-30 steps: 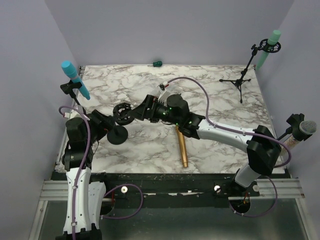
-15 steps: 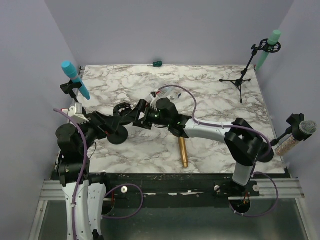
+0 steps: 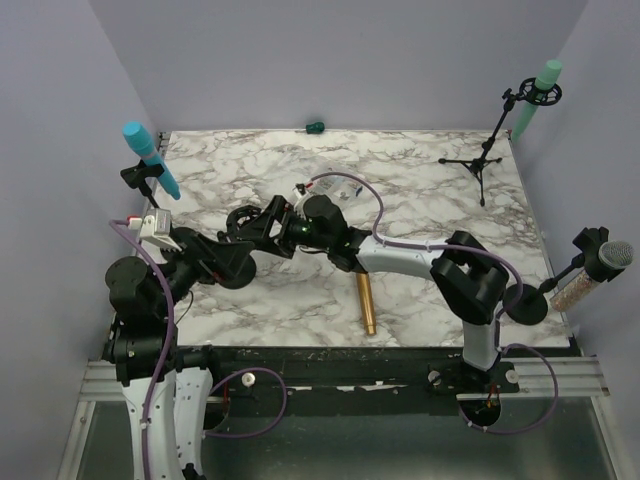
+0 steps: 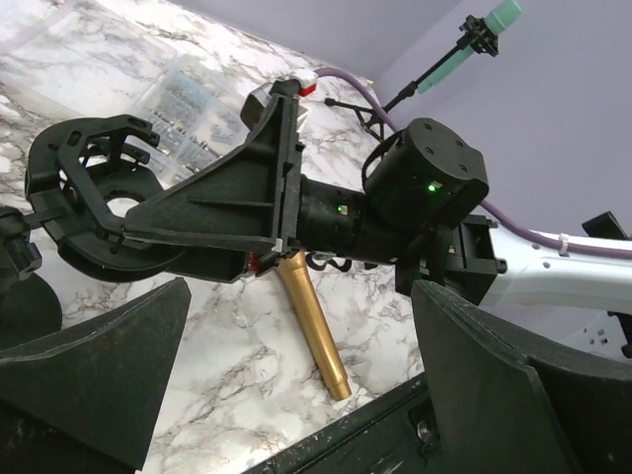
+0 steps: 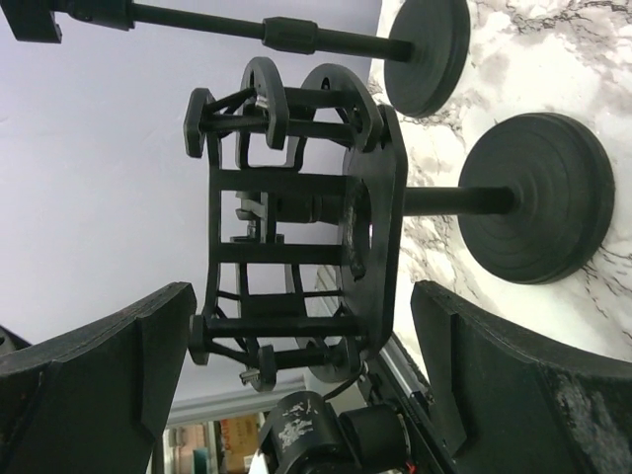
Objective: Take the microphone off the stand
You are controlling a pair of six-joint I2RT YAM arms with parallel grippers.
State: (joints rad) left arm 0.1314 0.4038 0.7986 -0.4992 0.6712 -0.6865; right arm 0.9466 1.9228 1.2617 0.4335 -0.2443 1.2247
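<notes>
The left gripper (image 4: 301, 288) is drawn back toward its base, its jaws now spread fully apart and empty. The right gripper (image 5: 301, 288), jaws likewise apart, is advanced to the empty shock mount (image 5: 296, 247) of the stand (image 3: 238, 278). The microphone (image 3: 366, 305) lies unmoved on the table (image 3: 430, 200), near the stand but apart from it. Removal is judged complete.

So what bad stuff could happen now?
The right gripper is open right at the empty shock mount. A nudge could tip the stand over on its round base. The left gripper, also open, is very close to the right arm, so they might bump. The gold microphone lies loose near the front edge of the table and could roll if an arm brushes it.
</notes>
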